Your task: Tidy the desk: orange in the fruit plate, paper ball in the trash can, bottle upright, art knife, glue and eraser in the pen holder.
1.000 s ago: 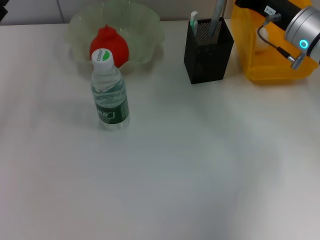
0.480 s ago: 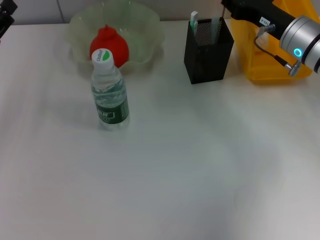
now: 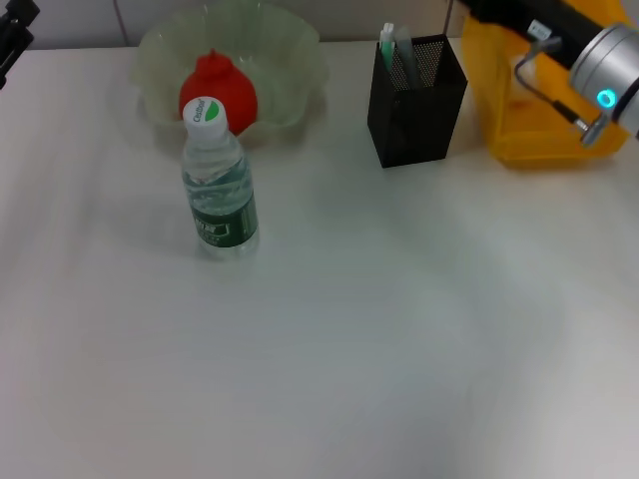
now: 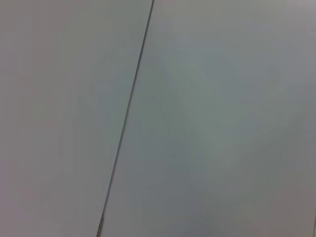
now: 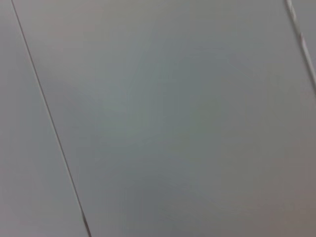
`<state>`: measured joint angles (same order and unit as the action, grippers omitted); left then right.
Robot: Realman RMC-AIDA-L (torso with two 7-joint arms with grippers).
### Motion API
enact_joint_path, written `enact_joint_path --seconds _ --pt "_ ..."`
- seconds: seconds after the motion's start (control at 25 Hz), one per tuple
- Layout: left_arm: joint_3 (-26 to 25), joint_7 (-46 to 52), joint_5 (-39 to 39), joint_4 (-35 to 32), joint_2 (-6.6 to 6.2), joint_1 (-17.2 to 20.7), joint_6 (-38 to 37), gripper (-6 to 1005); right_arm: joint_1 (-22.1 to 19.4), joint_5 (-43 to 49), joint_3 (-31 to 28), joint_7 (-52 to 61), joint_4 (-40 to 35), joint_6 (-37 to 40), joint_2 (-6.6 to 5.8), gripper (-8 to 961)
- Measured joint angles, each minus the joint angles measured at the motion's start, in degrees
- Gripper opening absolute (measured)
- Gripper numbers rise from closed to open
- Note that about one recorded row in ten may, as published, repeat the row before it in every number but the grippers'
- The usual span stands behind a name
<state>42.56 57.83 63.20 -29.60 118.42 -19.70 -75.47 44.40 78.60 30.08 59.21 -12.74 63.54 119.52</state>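
My right arm (image 3: 574, 40) has barely moved since a moment ago: its dark forearm still lies over the bright yellow rectangular plastic trash can (image 3: 529, 125). My right pincer is out of sight past the top edge, so I cannot tell whether it is apart or together. At the far left corner a dark bit of my left pincer (image 3: 15, 30) shows, much where it was half a second ago; its state I cannot tell either.

The pen holder stands upright at the far side, right of centre, just beside the trash can, with a white-and-green stick (image 3: 387, 45) and a grey-green one poking out of its top; a second ago a grey rod hung above it. The wide translucent pale-green fruit plate (image 3: 290, 50) with the scalloped rim sits far left of centre, and the red-orange knobbed orange (image 3: 228, 85) lies inside it. The small clear plastic bottle (image 3: 218, 190) with dark green label and white leaf-marked cap stands upright just nearer than the plate, unmoved.

The white bench (image 3: 379, 339) carries it all. Both wrist views show only pale flat panels with a thin dark seam.
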Motion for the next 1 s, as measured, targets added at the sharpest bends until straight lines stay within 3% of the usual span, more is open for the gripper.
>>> enact_joint_path --seconds 0.04,0.24,0.28,0.36,0.44,0.48,0.52,0.6,0.68,0.8,1.0 --pt "0.0 0.0 0.0 0.0 0.0 0.0 0.0 675 -0.3 -1.6 0.1 0.0 -0.4 1.7 0.0 549" --pt "0.1 1.4 1.5 -1.6 -0.59 -0.5 -0.9 675 -1.0 -3.6 1.6 4.1 -5.3 8.9 -0.26 544" --pt "0.2 13.7 8.0 -6.7 -3.45 -0.8 -2.3 675 -0.9 -3.3 5.1 8.8 -9.2 9.9 -0.47 570" --pt "0.2 16.8 9.9 -7.3 -4.45 -1.1 -3.3 675 -1.0 -3.1 7.7 11.4 -11.5 10.2 -0.63 621" --pt "0.2 20.3 11.9 -7.9 -5.8 -1.5 -5.5 675 -1.2 -0.7 16.1 20.1 -17.7 10.0 -2.37 672" --pt "0.2 21.7 12.8 -8.2 -6.4 -1.6 -7.2 675 -1.0 3.2 22.6 29.2 -22.7 11.0 -4.76 698" --pt "0.2 23.0 13.8 -8.6 -6.93 -1.7 -9.1 675 -1.0 3.2 22.6 29.2 -22.7 11.0 -4.76 716" --pt "0.2 25.8 16.1 -9.3 -7.89 -1.9 -13.1 794 -0.1 7.2 25.5 35.4 -25.8 14.5 -6.51 751" --pt "0.1 28.8 18.9 -9.6 -8.79 -2.2 -17.7 798 1.6 12.6 25.9 39.6 -27.7 20.5 -7.39 786" --pt "0.0 29.6 20.2 -9.7 -9.02 -2.4 -20.8 803 2.8 15.9 26.1 41.6 -28.3 22.9 -7.32 786" --pt "0.1 29.8 21.9 -9.6 -8.91 -2.6 -25.1 805 4.9 22.2 26.6 43.2 -28.2 26.2 -5.36 786"
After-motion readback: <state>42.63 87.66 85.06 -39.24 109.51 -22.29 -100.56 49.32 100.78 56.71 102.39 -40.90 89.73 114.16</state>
